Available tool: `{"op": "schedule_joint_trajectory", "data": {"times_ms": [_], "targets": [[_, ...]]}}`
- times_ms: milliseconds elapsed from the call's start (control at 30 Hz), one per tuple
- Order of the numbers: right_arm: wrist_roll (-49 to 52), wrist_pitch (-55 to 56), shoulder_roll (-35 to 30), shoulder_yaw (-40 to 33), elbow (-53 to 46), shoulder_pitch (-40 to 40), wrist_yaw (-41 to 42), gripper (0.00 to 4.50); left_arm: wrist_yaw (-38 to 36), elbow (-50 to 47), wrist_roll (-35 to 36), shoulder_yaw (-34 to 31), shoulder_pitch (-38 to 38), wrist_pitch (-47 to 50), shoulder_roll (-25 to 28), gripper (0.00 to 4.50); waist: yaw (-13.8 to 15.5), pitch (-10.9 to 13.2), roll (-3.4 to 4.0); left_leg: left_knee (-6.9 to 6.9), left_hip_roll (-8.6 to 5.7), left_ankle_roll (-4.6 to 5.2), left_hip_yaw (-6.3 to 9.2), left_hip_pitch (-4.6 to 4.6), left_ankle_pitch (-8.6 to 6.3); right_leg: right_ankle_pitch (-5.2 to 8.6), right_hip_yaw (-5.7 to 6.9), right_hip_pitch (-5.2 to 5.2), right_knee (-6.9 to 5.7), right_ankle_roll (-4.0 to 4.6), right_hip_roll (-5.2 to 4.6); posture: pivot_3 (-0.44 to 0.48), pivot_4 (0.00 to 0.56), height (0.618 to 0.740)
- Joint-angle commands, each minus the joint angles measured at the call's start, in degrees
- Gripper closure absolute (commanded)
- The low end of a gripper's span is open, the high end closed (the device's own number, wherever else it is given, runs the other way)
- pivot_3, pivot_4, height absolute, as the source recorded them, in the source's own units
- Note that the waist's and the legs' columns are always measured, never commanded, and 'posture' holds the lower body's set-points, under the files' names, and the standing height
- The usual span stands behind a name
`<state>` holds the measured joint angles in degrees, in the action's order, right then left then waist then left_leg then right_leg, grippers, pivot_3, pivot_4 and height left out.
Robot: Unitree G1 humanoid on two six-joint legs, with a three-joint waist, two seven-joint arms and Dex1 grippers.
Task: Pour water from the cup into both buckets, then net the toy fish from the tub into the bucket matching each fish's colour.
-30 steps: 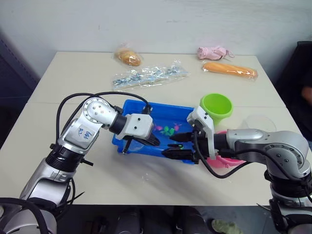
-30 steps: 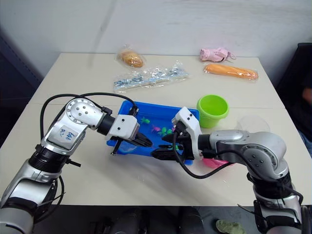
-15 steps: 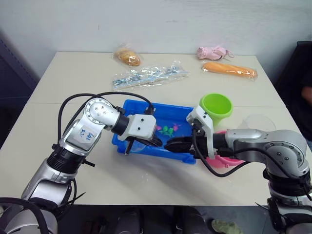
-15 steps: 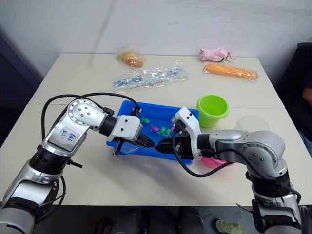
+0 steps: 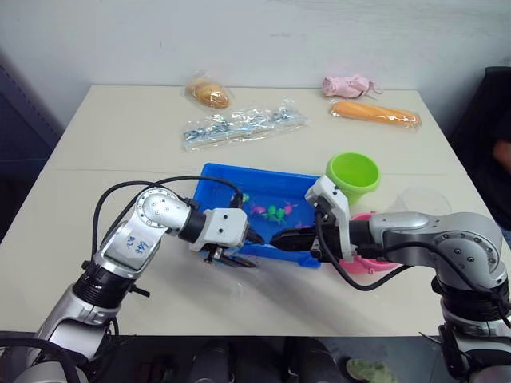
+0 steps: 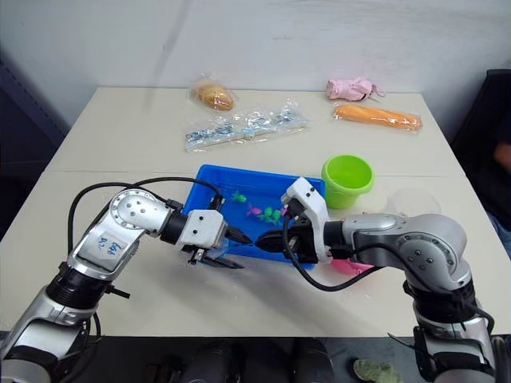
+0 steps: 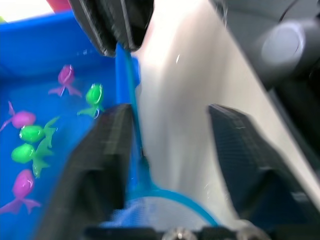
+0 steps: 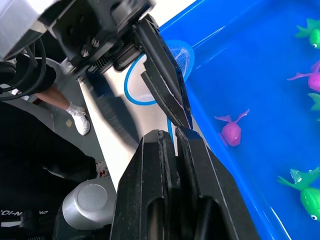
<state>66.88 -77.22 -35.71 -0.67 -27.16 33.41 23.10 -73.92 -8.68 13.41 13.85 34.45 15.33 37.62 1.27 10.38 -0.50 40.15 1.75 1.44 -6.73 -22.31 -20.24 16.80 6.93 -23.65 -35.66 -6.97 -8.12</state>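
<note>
Pink bucket mostly hidden behind right arm; only low rim showing. Clear cup at 3 o'clock of green bucket, faint against desk, outline hard to trace. Net handle end hidden where right gripper jaws close on it; hoop partly covered by left gripper in left wrist view, cut by lower edge. Fish too small in head views to count. Person at 3 o'clock cut by edge.
</note>
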Motion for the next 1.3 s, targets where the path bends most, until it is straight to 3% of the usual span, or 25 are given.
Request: {"op": "schedule_joint_trajectory", "data": {"times_ms": [33, 167, 267, 400, 567, 800, 900, 1000, 1300], "targets": [[1.7, 2.7, -1.8, -3.7, -2.8, -0.7, 2.4, 4.50, -2.7, 4.1, 9.3, -10.7, 4.0, 3.1, 3.2, 0.03, -0.1, 0.0, 0.00, 0.02, 0.00, 0.00, 0.00, 0.00, 0.00, 0.00, 0.01, 0.00, -0.02, 0.00, 0.00, 0.000, 0.150, 0.740], [3.3, 5.0, -4.0, -7.6, -3.3, -2.3, 5.1, 4.50, -2.3, 4.8, 16.2, -18.5, 3.0, 10.3, 7.2, 0.03, -0.2, 0.0, 0.00, -0.02, -0.01, 0.00, 0.01, 0.01, -0.01, 0.00, 0.00, 0.00, 0.01, 0.00, -0.01, 0.000, 0.150, 0.740], [3.4, 7.7, -5.7, -11.1, -3.5, -4.4, 6.8, 4.50, 2.3, 2.2, 20.8, -25.7, -1.3, 14.9, 8.2, 0.03, -0.5, 0.0, 0.00, -0.07, -0.02, 0.00, -0.01, 0.02, -0.01, 0.00, -0.03, 0.00, 0.03, 0.00, -0.02, 0.000, 0.150, 0.740], [-3.8, 15.6, -10.0, -15.2, -3.4, -9.5, 12.4, 4.50, 8.9, 1.0, 20.9, -36.1, -12.0, 11.4, 6.4, 0.03, -0.5, 0.0, 0.00, -0.07, 0.01, 0.00, 0.00, 0.07, -0.01, 0.00, -0.06, 0.02, 0.02, -0.01, -0.02, 0.000, 0.150, 0.740], [-16.1, 26.0, -16.7, -13.5, -0.7, -13.9, 19.1, 4.50, 10.4, 0.4, 20.7, -40.9, -22.3, 11.8, 7.2, 0.03, -0.6, 0.0, -0.03, -0.07, -0.01, 0.00, -0.04, 0.10, -0.01, -0.01, -0.07, 0.04, 0.02, -0.02, -0.03, 0.000, 0.150, 0.740], [-32.8, 39.8, -26.6, -7.6, 3.8, -15.0, 28.5, 4.50, 9.8, -3.3, 20.8, -35.4, -23.1, 8.6, 5.7, 0.03, 0.1, 0.0, -0.03, -0.07, 0.02, 0.01, -0.07, 0.16, 0.00, -0.02, -0.14, 0.06, -0.01, -0.04, -0.15, 0.000, 0.150, 0.740], [-32.3, 35.7, -26.3, -5.6, 4.3, -10.1, 26.3, 4.50, 7.3, -4.3, 20.9, -29.5, -21.8, 8.2, 4.3, 0.03, 0.0, 0.0, -0.02, -0.07, 0.01, 0.01, -0.07, 0.16, 0.00, -0.03, -0.13, 0.06, -0.01, -0.04, -0.18, 0.000, 0.150, 0.740], [-38.5, 38.6, -28.8, -0.8, 5.9, -9.3, 28.8, 4.50, 5.6, -2.9, 17.6, -24.5, -20.0, 3.9, 3.0, 0.03, -0.2, 0.0, -0.01, -0.09, 0.02, 0.01, -0.11, 0.18, 0.00, -0.03, -0.14, 0.06, 0.00, -0.05, -0.19, 0.000, 0.150, 0.740], [-52.5, 46.4, -31.5, 10.2, 9.3, -1.3, 34.9, 4.50, 7.5, 1.5, 15.1, -19.9, -17.0, -4.8, -4.5, 0.03, -1.2, 0.0, -0.01, -0.07, -0.02, 0.00, -0.16, 0.17, 0.00, -0.05, -0.11, 0.04, 0.02, -0.08, -0.15, 0.000, 0.150, 0.740]]}}
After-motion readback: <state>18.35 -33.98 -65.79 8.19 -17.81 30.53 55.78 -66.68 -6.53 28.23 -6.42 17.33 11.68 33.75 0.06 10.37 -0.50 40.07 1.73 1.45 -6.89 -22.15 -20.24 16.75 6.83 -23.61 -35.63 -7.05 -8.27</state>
